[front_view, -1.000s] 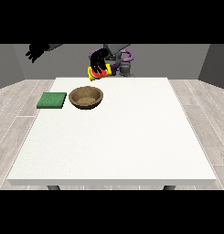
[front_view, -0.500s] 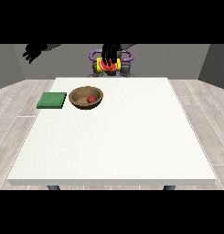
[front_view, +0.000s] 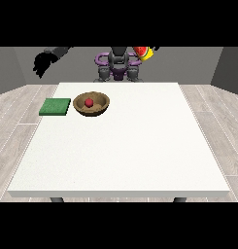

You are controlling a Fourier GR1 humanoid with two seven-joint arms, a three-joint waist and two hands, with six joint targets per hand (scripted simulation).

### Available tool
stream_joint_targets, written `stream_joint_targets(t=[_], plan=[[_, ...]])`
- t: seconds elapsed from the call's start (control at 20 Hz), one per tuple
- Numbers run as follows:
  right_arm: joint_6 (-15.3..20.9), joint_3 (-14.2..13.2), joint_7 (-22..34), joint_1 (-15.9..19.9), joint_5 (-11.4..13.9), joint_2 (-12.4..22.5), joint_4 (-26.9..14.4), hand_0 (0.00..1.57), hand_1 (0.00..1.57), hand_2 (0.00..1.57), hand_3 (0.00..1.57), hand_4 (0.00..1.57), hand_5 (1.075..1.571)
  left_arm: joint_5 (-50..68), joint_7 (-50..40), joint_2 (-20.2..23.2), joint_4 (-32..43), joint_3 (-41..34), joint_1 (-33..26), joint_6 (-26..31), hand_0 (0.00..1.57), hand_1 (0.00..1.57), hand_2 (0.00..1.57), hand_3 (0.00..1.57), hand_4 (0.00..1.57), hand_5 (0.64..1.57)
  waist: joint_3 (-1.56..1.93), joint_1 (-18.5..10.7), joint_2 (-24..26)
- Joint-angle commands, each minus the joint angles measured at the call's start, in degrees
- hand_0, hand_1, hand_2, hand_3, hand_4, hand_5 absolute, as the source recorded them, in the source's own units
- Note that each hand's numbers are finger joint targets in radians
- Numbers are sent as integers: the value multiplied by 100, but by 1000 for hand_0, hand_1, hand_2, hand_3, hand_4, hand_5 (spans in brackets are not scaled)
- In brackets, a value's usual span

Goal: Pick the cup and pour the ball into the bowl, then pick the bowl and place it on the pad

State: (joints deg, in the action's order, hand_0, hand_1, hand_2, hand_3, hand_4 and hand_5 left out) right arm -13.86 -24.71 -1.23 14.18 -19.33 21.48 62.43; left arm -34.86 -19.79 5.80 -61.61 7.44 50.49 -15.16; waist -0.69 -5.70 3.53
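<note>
A brown bowl [front_view: 92,104] stands on the white table [front_view: 140,141] at the back left, with a red ball [front_view: 89,102] lying inside it. Just left of the bowl lies the flat green pad [front_view: 55,106]. A yellow and red cup [front_view: 144,52] hangs tilted in the air near the robot's shoulder, held by the hand at the view's right [front_view: 153,48], which is mostly cut off by the picture's top. The hand at the view's left [front_view: 42,63] is raised beyond the table's left edge, fingers hanging relaxed and holding nothing.
The robot's torso [front_view: 118,65] stands behind the table's far edge. Grey plank floor surrounds the table on both sides.
The cup was tipped over the bowl, and the ball landed in the bowl. Since then the cup has swung up and to the view's right. The other hand has barely moved.
</note>
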Motion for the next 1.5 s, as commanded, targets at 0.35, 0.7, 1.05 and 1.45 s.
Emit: stream_joint_targets(t=[0.35, 0.7, 1.05, 1.45], plan=[[678, -136, -662, -14, 122, -581, -334, 0, 0, 0, 0, 730, 1566, 3688, 933, 1000, -685, -2360, -33, 2519, 0, 0, 0, 0, 1058, 1561, 62, -918, -760], [332, -143, -1485, 318, 51, -714, -1244, 0, 0, 0, 0, 701, 1565, 4304, 862, 1800, -694, -2893, -102, 3180, 0, 0, 0, 0, 1023, 1560, 75, -761, -1316], [546, 91, -2143, 582, 385, -934, -2204, 0, 0, 0, 0, 565, 1560, 4796, 467, 2033, -1115, -2990, -557, 3477, 0, 0, 0, 0, 1011, 1535, 75, -764, -1110], [-92, -191, -2833, 1029, 180, -319, -2980, 0, 0, 0, 0, 476, 1548, 4993, 554, 2376, -1675, -3153, -593, 3413, 0, 0, 0, 0, 1017, 1536, 81, -792, -1943]])
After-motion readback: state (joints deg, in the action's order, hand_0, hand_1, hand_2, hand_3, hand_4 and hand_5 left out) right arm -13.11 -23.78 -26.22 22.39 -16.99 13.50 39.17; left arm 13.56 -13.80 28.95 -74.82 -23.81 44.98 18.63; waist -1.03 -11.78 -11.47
